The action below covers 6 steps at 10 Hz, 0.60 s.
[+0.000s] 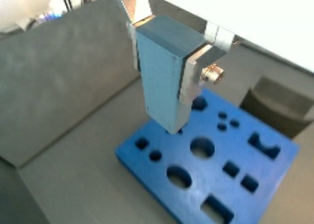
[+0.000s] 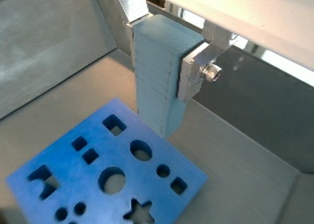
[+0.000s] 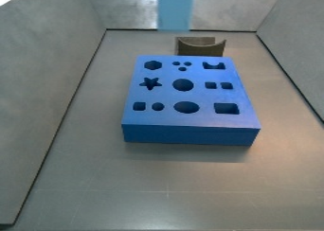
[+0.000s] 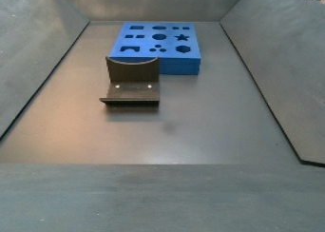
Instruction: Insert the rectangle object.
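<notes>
The rectangle object, a plain light-blue bar, hangs upright between the silver fingers of my gripper. The gripper is shut on its upper part, as both wrist views show. The bar hangs in the air, apart from the dark-blue board with shaped holes, which lies on the floor below it. In a side view only the bar's lower part shows, at the top of the picture behind the board; the gripper is out of frame there.
The dark fixture stands just behind the board, under the bar, and shows in both side views and a wrist view. Grey sloping walls enclose the floor. The board lies around the middle of the floor.
</notes>
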Motion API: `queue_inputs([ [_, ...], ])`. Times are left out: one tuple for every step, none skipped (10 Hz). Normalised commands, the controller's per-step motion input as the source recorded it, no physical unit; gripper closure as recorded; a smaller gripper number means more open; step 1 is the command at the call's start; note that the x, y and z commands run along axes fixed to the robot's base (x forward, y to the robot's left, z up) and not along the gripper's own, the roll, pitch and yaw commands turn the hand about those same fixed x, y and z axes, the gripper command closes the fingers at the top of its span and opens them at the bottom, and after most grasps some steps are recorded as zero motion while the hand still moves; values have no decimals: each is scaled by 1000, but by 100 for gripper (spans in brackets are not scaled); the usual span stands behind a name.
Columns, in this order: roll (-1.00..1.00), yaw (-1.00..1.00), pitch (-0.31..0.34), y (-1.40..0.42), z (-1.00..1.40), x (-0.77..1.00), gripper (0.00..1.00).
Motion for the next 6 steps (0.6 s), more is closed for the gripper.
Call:
queue_inputs([
  [0,0,0,-163,-694,1000,100],
  [0,0,0,-86,-714,1000,100],
  [-10,0,0,0,-694,1000,100],
  [0,0,0,40,-606,1000,100],
  [0,0,0,69,-537,1000,100],
  [0,0,0,69,-509,1000,100],
])
